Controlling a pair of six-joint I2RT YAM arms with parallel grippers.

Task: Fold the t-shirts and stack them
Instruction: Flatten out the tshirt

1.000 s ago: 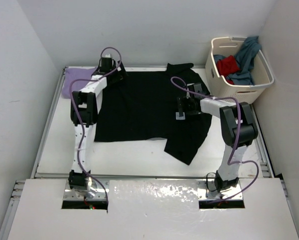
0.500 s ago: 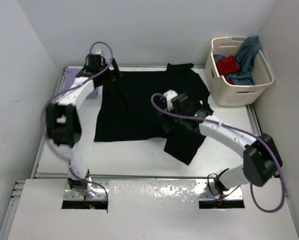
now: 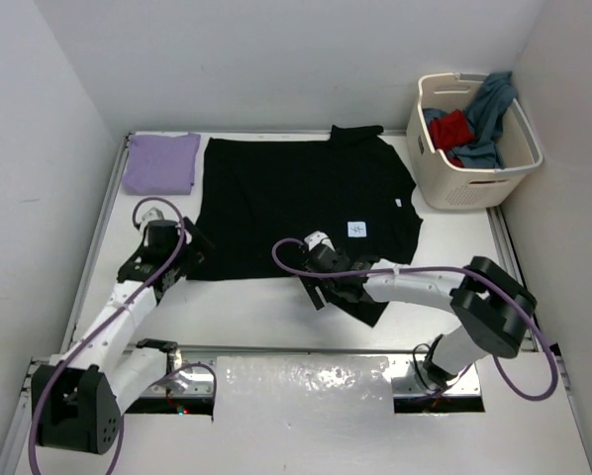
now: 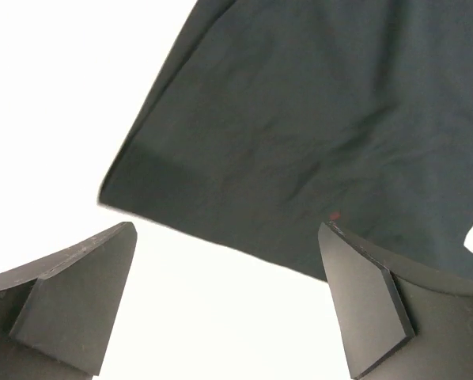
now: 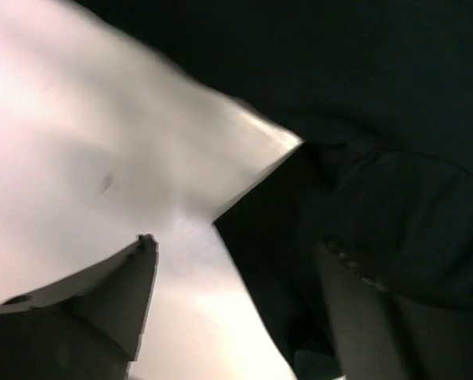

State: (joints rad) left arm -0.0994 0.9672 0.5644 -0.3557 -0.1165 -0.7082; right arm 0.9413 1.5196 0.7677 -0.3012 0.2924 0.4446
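White walls close round a white desk; a black t-shirt lies spread flat over its middle and toward 12 o'clock, collar at the 3 o'clock edge, two small white labels on its 3 o'clock half; at the shirt's 5 o'clock corner a loose flap of cloth hangs past the straight side toward the near edge. A lavender t-shirt lies folded in the desk's 10 o'clock corner, just beside the black one and apart from it; at 2 o'clock stands a cream laundry basket, with a red t-shirt bunched inside and a teal t-shirt draped over its rim.

Left end effector hovers at the black shirt's 8 o'clock corner; in its wrist view the fingers stand wide apart over bare desk, the hem corner just beyond their tips, nothing between them.

Right end effector is at 6 o'clock of the shirt, where the flap meets the side; its wrist view is blurred, yet the fingers are plainly apart, one over bare desk, the other over black cloth, the cloth's edge running between them; nothing is clamped.
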